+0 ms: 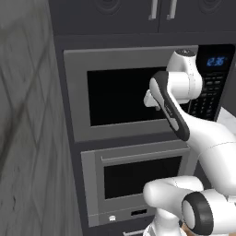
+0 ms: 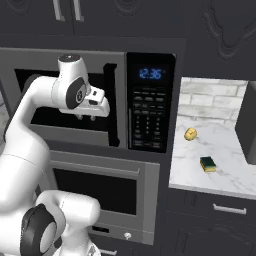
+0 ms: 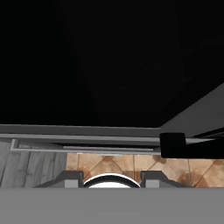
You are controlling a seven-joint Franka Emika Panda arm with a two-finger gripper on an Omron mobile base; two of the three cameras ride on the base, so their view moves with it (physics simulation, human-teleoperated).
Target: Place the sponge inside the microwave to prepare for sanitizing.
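Gripper (image 2: pixel 89 116), its finger spread impossible to tell, hovers empty at the microwave (image 2: pixel 90 95) door's handle edge, with the sponge (image 2: pixel 208 164) well off beyond the fingers on the counter (image 2: pixel 227 175), so door-opening seems next.

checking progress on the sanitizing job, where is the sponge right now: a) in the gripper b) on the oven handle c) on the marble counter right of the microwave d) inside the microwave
c: in the right base view the sponge lies on the marble counter to the right of the microwave, near the yellow-orange lump, while the gripper is up at the microwave door, apart from it.
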